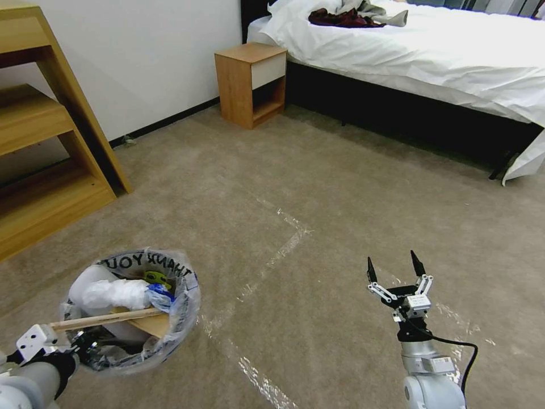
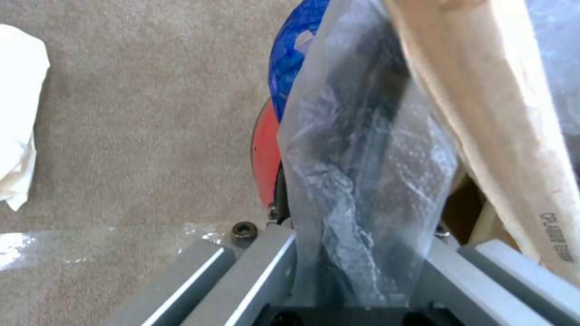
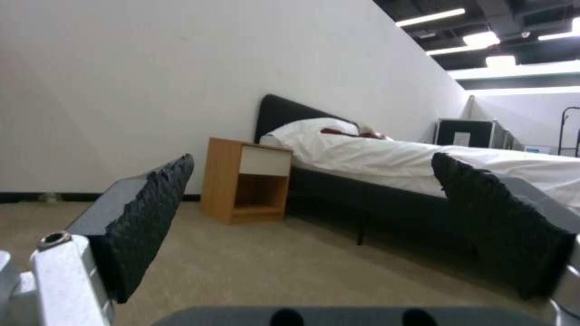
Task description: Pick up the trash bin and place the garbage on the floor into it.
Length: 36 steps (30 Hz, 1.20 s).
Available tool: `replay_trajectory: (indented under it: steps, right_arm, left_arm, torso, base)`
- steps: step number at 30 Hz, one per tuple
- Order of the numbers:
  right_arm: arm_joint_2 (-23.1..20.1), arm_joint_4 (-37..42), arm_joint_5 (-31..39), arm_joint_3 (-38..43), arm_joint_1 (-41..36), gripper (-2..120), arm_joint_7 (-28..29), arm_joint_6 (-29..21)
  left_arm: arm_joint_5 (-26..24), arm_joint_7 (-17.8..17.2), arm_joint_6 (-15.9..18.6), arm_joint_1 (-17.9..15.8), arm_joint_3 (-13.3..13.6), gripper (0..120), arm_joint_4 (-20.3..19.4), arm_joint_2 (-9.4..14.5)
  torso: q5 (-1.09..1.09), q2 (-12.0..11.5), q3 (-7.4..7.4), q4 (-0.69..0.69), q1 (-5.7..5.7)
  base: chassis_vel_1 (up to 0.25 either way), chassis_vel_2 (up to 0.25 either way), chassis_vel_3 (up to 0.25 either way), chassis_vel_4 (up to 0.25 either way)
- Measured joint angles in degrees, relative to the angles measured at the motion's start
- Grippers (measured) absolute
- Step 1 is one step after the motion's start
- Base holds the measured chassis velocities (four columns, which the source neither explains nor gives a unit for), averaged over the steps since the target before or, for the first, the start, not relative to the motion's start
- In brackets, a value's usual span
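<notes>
The trash bin (image 1: 184, 318), lined with a clear bag printed in black, hangs above the floor (image 1: 318, 187) at lower left. My left gripper (image 1: 79, 343) is shut on its near rim. In the left wrist view the bag (image 2: 362, 181) and the red-and-blue wall (image 2: 269, 149) sit pinched between the jaws. Garbage lies inside: crumpled white paper (image 1: 113, 292), a wooden stick (image 1: 108, 319), a cardboard scrap (image 1: 154, 325) and a white-blue wad (image 1: 160, 295). A white crumpled piece (image 2: 18, 113) lies on the carpet beside the bin. My right gripper (image 1: 395, 267) stands open and empty at lower right.
A wooden shelf unit (image 1: 45, 142) stands at the left, close to the bin. A wooden nightstand (image 1: 250, 82) and a bed with white sheets (image 1: 431, 51) line the far side. Clear tape lines (image 1: 272, 255) cross the open carpet between my arms.
</notes>
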Motion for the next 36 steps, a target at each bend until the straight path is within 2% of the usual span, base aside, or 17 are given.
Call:
replay_trajectory:
  steps: [8,16,36]
  right_arm:
    - [-0.1,-0.2,-0.1,-0.2,0.4,100,-0.1,0.1]
    - [-0.1,-1.2,-0.2,-0.7,0.6,100,-0.2,0.5]
    - [0.4,-3.0,-0.4,-1.1,1.5,100,-0.4,0.7]
  left_arm:
    - [-0.3,-0.2,-0.2,0.9,-0.3,0,0.0,-0.6]
    - [1.0,0.0,-0.7,0.7,0.9,0,0.0,-1.2]
    - [0.9,0.3,-0.8,-0.1,1.3,0,0.1,-0.9]
  torso:
    - [0.01,0.0,0.0,0.0,0.0]
    - [0.0,0.0,0.01,0.0,0.0]
    - [0.02,0.0,0.0,0.0,0.0]
  base:
    - [-0.1,0.106,0.11,-0.1]
    - [-0.156,0.154,0.153,-0.15]
    - [-0.194,0.197,0.202,-0.202]
